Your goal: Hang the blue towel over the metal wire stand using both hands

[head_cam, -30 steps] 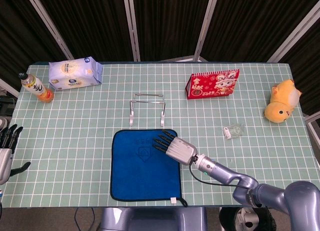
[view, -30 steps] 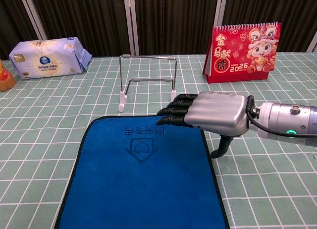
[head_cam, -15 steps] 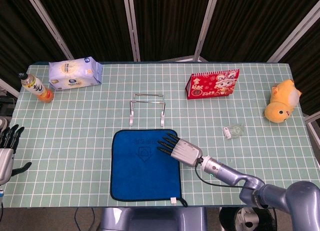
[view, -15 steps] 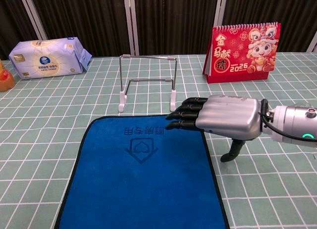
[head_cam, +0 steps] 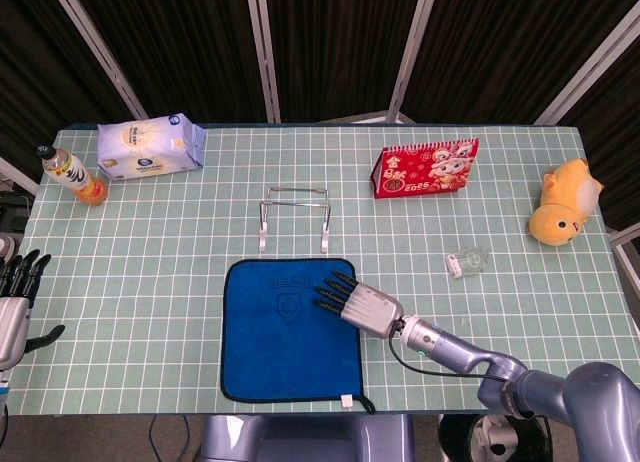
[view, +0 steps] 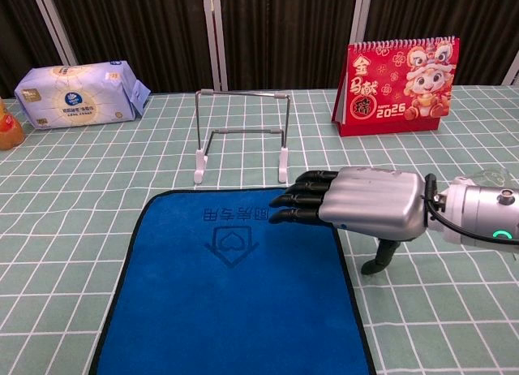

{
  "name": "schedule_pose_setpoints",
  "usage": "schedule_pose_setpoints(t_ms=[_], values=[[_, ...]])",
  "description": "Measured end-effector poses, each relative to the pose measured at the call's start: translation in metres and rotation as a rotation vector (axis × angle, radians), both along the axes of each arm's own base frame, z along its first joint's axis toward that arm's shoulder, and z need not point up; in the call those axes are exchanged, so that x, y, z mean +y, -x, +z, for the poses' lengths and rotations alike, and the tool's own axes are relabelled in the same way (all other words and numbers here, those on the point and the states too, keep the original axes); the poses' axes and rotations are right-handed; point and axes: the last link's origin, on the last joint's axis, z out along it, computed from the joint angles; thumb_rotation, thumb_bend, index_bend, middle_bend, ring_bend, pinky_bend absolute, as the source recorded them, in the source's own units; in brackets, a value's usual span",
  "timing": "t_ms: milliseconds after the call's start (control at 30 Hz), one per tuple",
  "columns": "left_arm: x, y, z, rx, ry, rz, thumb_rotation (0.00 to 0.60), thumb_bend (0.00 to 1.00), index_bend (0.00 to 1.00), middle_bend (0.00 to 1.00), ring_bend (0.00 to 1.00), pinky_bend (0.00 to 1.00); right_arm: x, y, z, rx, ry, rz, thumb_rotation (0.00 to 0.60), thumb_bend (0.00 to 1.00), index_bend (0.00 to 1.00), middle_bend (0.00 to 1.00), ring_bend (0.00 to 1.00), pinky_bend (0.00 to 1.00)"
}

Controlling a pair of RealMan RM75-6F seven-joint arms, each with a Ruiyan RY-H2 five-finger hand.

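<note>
blue towel (view: 231, 294): lies flat and spread on the near part of the table (head_cam: 150, 282), its printed emblem facing up; laid out like this, its far corners are free to be taken, one by each hand
right hand (view: 357, 203): palm down, low over the towel's far right corner, dark fingers (view: 300, 199) stretched out side by side toward the left and thumb hanging down off the towel's right edge; it holds nothing, and whether the fingertips touch the cloth i cannot tell; the pose looks like a set-up for pinching that corner
left hand (head_cam: 14, 302): at the table's near left edge, well apart from the towel, fingers spread and empty; it shows only in the head view, so the two-handed lift is not yet set up
metal wire stand (view: 242, 135): upright just beyond the towel's far edge, bare, its top bar running left to right; placed so the cloth can be lifted forward and draped over it
small clear packet (head_cam: 466, 262): loose on the table to the right, contents too small to tell
plush toy (head_cam: 566, 202): at the far right edge
red calendar (view: 399, 84): standing beyond the stand to the right
tissue pack (view: 77, 92): sealed, far left
bottle (head_cam: 70, 174): beside the tissue pack, capped, contents unclear
</note>
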Motion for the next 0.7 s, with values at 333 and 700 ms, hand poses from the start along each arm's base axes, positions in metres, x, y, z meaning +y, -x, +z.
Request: schedule_pose_setpoints(t_ms=[333, 700], values=[[0.001, 0.001, 0.001, -0.004, -0.002, 0.002, 0.6, 0.0, 0.0, 0.0, 0.0, 0.0, 0.001, -0.014, -0.007, -0.032, -0.004, 0.016, 0.6, 0.0, 0.0, 0.0, 0.0, 0.0], [0.001, 0.001, 0.002, -0.006, -0.002, 0.003, 0.6, 0.0, 0.0, 0.0, 0.0, 0.0, -0.002, -0.021, -0.005, -0.029, 0.019, 0.032, 0.6, 0.0, 0.0, 0.0, 0.0, 0.0]])
